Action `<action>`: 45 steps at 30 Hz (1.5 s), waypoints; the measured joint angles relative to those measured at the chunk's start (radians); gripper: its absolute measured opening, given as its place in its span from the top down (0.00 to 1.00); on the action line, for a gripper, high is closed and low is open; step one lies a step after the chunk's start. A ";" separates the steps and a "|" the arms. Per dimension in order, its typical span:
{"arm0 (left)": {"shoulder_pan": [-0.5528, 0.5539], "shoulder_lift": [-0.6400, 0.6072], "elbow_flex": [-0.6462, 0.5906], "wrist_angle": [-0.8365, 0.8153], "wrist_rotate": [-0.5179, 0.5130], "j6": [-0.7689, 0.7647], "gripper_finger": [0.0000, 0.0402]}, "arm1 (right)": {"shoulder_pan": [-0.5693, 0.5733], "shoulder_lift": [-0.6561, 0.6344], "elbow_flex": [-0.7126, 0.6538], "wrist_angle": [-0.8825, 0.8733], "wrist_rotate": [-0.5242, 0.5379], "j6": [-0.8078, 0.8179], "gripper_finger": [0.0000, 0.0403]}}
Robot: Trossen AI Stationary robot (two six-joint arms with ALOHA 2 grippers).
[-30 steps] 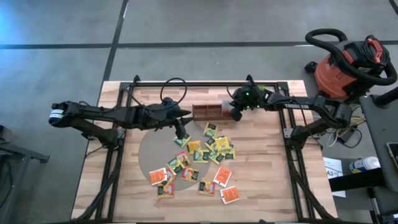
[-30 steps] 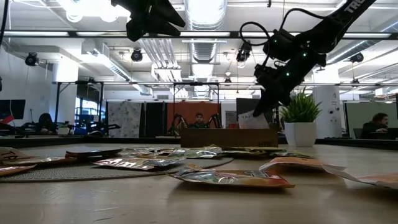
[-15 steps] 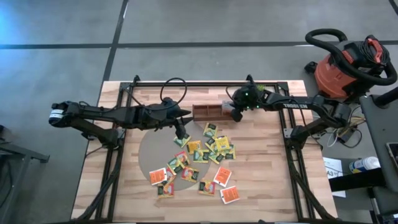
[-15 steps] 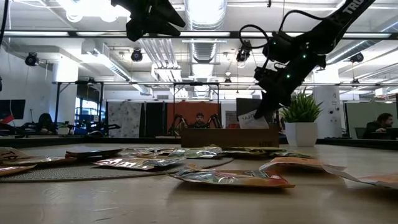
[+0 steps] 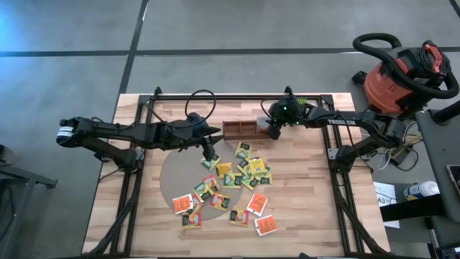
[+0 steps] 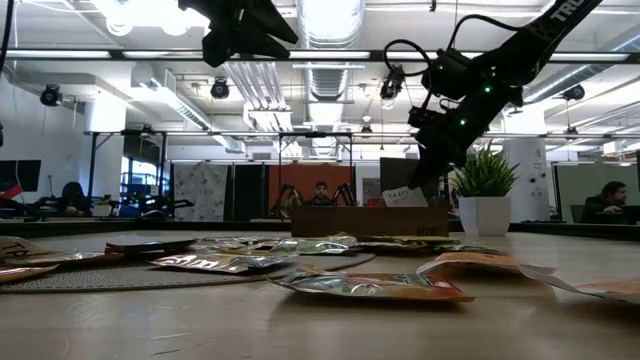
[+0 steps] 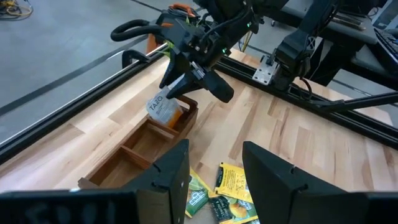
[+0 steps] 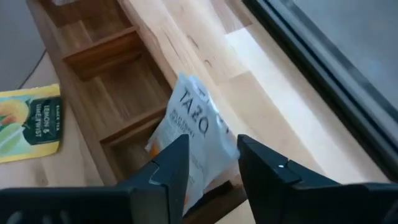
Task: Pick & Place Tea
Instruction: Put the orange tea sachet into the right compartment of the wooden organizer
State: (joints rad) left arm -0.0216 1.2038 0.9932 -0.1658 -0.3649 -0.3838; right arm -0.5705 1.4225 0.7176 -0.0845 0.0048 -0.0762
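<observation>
High view, left to right: left gripper (image 5: 209,152) out over the light wooden slatted table (image 5: 309,216), fingers parted and empty, poised above the upper left edge of the scatter of small flat square paper tea sachets (image 5: 230,188) in yellow, green and orange-red, spread across a grey round mat (image 5: 171,180) and the bare boards. Beyond them, brown three-compartment wooden tray (image 5: 241,129) near the table's far edge. At its right end, right gripper (image 5: 272,132), fingers spread apart, a white sachet with dark lettering (image 7: 163,106) between them, tilted, lower corner down in the tray's end compartment; contact between fingers and sachet impossible to judge. Small green potted plant (image 6: 483,195) just beyond the tray. Off the table at far right, red and black shop vacuum (image 5: 402,75).
</observation>
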 joint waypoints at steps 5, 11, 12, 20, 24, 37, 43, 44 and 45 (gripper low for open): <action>0.000 0.000 0.000 -0.002 0.000 -0.011 0.65 | 0.003 -0.018 0.051 -0.082 0.030 -0.095 0.67; 0.000 0.000 0.000 -0.005 0.000 -0.012 0.65 | 0.013 -0.020 0.130 -0.207 0.052 -0.187 0.69; 0.000 0.000 0.000 -0.010 0.000 -0.012 0.65 | 0.020 -0.020 0.143 -0.228 0.051 -0.186 0.69; 0.000 0.000 -0.022 -0.132 0.001 -0.043 0.65 | 0.140 -0.020 0.263 -0.392 0.051 -0.128 0.69; -0.006 0.000 -0.072 -0.243 0.032 -0.146 0.65 | 0.225 -0.020 0.302 -0.425 0.048 -0.121 0.70; -0.397 -0.001 -0.235 -0.424 0.257 -0.466 0.65 | 0.390 -0.020 0.286 -0.467 0.048 0.055 0.71; -0.600 0.000 -0.312 -0.320 0.158 -0.545 0.65 | 0.441 -0.005 0.280 -0.459 0.048 0.077 0.72; -0.621 0.000 -0.323 -0.289 0.145 -0.557 0.65 | 0.446 -0.001 0.280 -0.454 0.048 0.077 0.72; -0.639 0.000 -0.335 -0.253 0.136 -0.573 0.65 | 0.452 0.002 0.280 -0.456 0.049 0.077 0.73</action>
State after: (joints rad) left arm -0.6608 1.2037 0.6580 -0.4192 -0.2287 -0.9565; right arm -0.1184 1.4242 0.9976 -0.5405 0.0536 0.0012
